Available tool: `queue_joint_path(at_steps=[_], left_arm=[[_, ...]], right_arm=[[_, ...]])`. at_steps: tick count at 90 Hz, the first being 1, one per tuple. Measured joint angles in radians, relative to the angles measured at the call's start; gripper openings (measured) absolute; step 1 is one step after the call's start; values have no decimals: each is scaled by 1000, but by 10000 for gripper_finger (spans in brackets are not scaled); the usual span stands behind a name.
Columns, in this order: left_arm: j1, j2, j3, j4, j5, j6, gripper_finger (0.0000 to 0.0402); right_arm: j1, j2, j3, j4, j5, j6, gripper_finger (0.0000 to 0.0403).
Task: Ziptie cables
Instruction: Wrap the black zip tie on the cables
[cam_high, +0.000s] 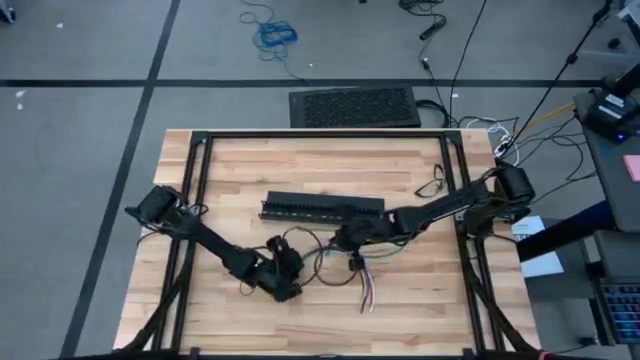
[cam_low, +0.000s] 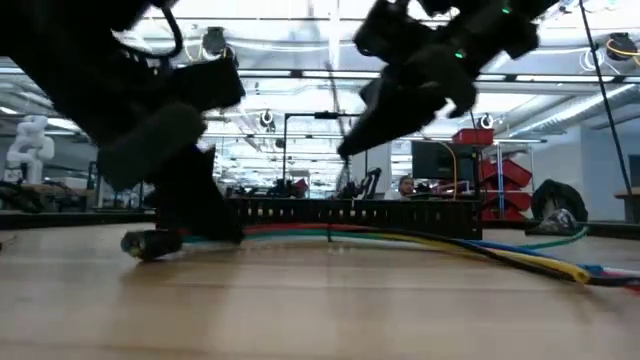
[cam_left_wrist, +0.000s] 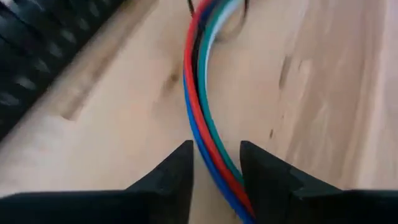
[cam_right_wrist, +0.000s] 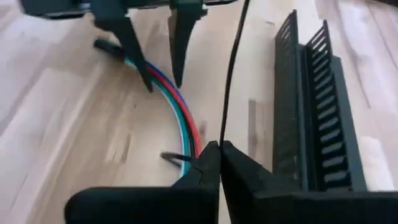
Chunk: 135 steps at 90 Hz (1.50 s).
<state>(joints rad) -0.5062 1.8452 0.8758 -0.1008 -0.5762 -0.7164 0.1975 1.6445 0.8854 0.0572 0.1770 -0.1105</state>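
Note:
The cables (cam_high: 365, 285), a bundle of red, blue, green and pale wires, lie curved on the wooden table near the long black slotted bar (cam_high: 320, 207). My left gripper (cam_left_wrist: 216, 155) stands open, pointing down, with one finger on each side of the bundle (cam_left_wrist: 198, 93). I cannot tell whether it touches the wires. My right gripper (cam_right_wrist: 219, 148) is shut on a thin black ziptie (cam_right_wrist: 229, 93) just beside the bundle (cam_right_wrist: 186, 118). A short dark tail (cam_right_wrist: 169, 157) sticks out from the wires there. My right gripper pinches the thin ziptie strand (cam_right_wrist: 222, 138) between its two fingertips, close to where the strand meets the cables. The fingers come slanting down from the table's right side. From the fingers the strand runs on as a single, nearly straight line; the cables stay on the table.
The slotted bar (cam_right_wrist: 311, 106) lies just beyond the cables toward the far edge. A dark wire loop (cam_high: 432, 183) lies at the far right of the table. Black frame rails (cam_high: 195, 190) run along both sides. A black mat (cam_high: 355, 105) lies beyond the far edge.

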Motion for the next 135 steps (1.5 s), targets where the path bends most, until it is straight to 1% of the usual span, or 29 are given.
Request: queue_joint_path(at_steps=[19,32,38,48,76,83,97,110,121,129,135], left_arm=[[-7,8,1,6,7,16,85],[-23,-28,-3,-39,21,14,58],[-28,-47,-3,-83,26,-24,51],[-39,-55,-3,-173,21,-107,49],[-77,-61,-3,-226,-1,-216,49],[-78,-62,-3,-249,-4,-244,49],[-78,-62,1,-260,-7,-247,49],[-78,-62,17,-307,-11,-273,49],[-80,-80,21,-335,-46,-296,49],[-85,-113,22,-310,-76,-260,49],[-84,-136,22,-251,-81,-194,51]], right_arm=[[1,3,-57,0,7,-29,0],[1,4,-62,3,8,-33,0],[7,4,-62,11,8,-42,0],[19,4,-62,10,8,-52,0],[69,4,-61,-64,6,-14,0],[82,2,-61,-70,22,-12,0],[93,-31,-61,-76,59,-29,0],[93,-71,-60,-101,57,-32,0],[92,-84,-60,-132,40,-31,0],[92,-81,-60,-153,8,-28,0],[92,-80,-60,-144,3,-33,0]])
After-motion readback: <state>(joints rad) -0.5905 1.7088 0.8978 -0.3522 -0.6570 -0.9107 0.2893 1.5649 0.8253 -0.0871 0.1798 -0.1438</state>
